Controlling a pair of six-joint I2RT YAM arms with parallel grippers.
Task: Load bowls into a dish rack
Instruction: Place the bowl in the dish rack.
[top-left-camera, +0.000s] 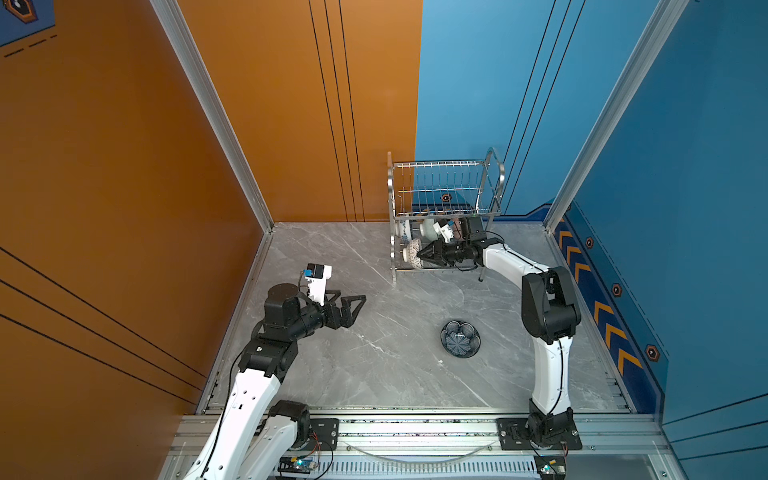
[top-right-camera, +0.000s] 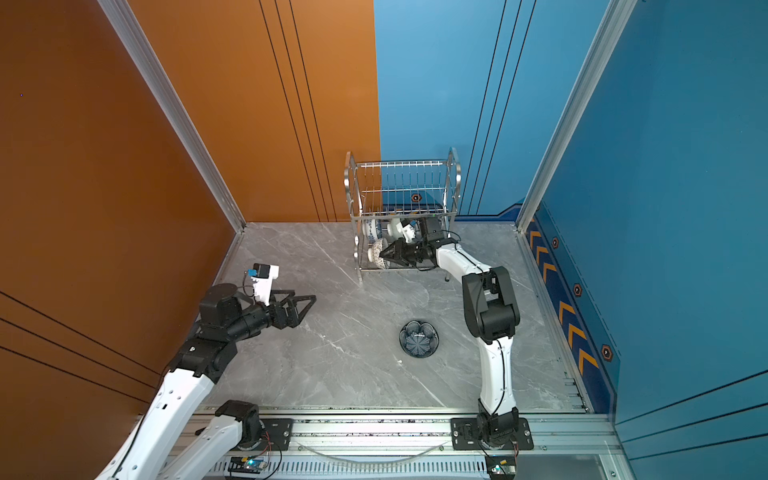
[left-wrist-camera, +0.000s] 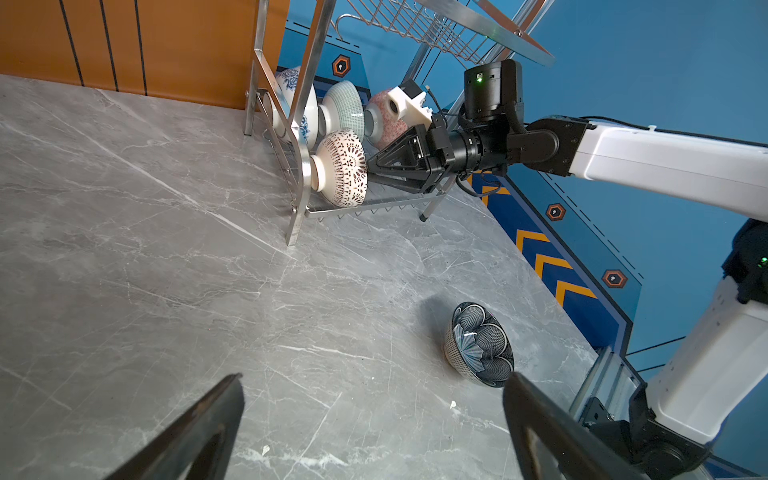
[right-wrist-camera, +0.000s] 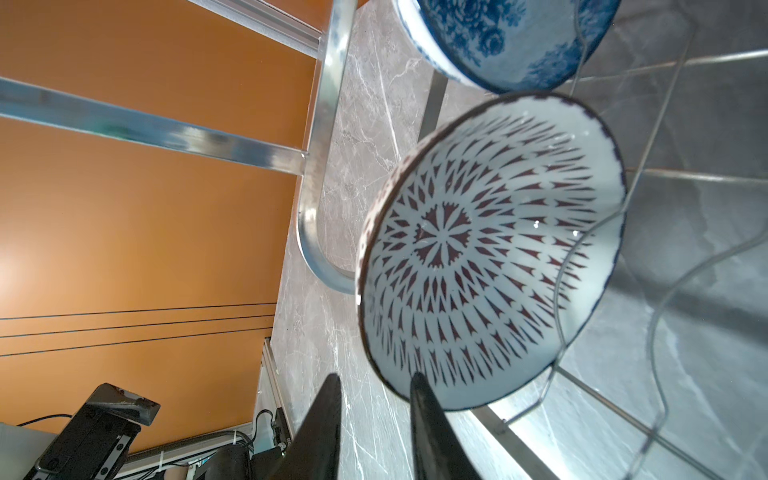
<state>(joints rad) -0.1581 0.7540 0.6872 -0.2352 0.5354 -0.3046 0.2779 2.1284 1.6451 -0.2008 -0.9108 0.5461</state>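
right wrist | right end effector (right-wrist-camera: 376, 376) slightly parted astride leaf-patterned bowl (right-wrist-camera: 490, 257) rim | grip unclear

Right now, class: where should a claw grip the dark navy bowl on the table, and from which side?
Best grip the rim of the dark navy bowl, one finger inside, one outside, coming straight down: it sits upright, mouth up, on the table, rim clear all round. The open left claw is free; the right claw is at the lattice bowl's rim.
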